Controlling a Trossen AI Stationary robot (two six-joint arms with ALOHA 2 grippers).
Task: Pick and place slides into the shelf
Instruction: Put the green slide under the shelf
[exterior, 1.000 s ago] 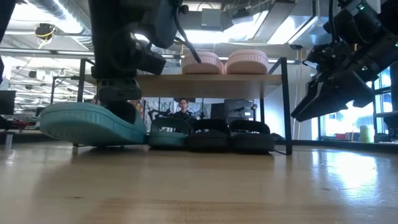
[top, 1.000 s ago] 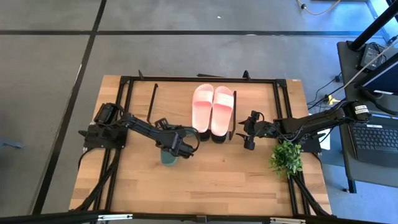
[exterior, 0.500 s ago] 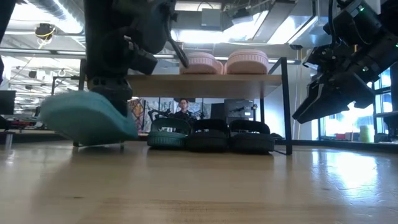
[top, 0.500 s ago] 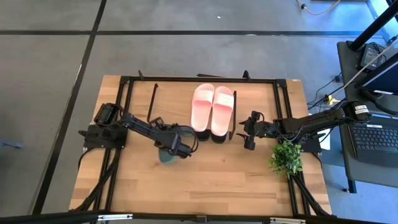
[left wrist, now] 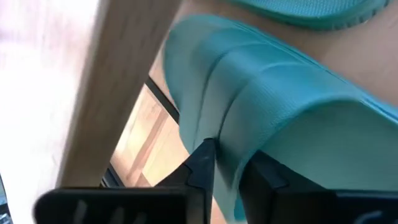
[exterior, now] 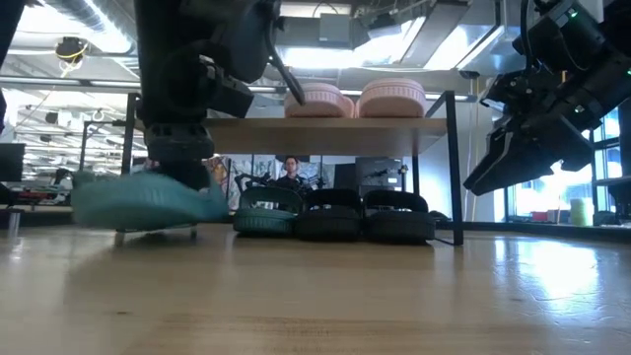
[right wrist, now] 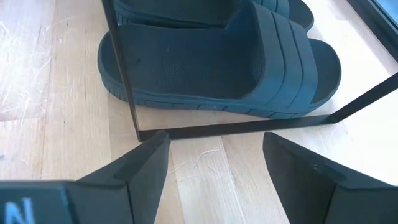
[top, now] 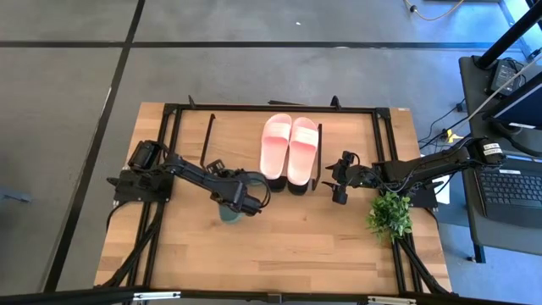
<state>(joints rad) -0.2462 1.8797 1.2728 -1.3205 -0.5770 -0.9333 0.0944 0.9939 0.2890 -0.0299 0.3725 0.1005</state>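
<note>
My left gripper (top: 243, 202) (exterior: 177, 163) is shut on a dark green slide (top: 227, 213) (exterior: 146, 200) in front of the shelf's left half. The shelf (top: 237, 142) (exterior: 335, 124) carries the pale pink pair (top: 290, 149) (exterior: 360, 99) on its top board. Under the board, the other green slide (exterior: 266, 217) and the black pair (exterior: 367, 215) rest on their soles. My right gripper (top: 338, 192) (right wrist: 214, 149) hovers open at the shelf's right end, facing a black slide (right wrist: 217, 59) behind the wire frame. My left gripper pinches the green slide's wide strap (left wrist: 233, 134) between its two fingers (left wrist: 202, 158), at the strap's edge. It comes from above, pointing down. The slide hangs below the fingers, about level, and looks lifted just off the table.
A small potted plant (top: 389, 215) stands near the table's right edge beside my right arm. The shelf's wire side frame (right wrist: 121, 68) stands between my right gripper and the black pair. Bare tabletop (top: 296, 246) lies toward the near edge. A person shows far behind the shelf (exterior: 289, 170).
My left gripper has raised the green slide a little and moved it slightly toward the shelf. The slide has swung from about level near the table, through a tilt, back to about level. My right arm has kept still.
</note>
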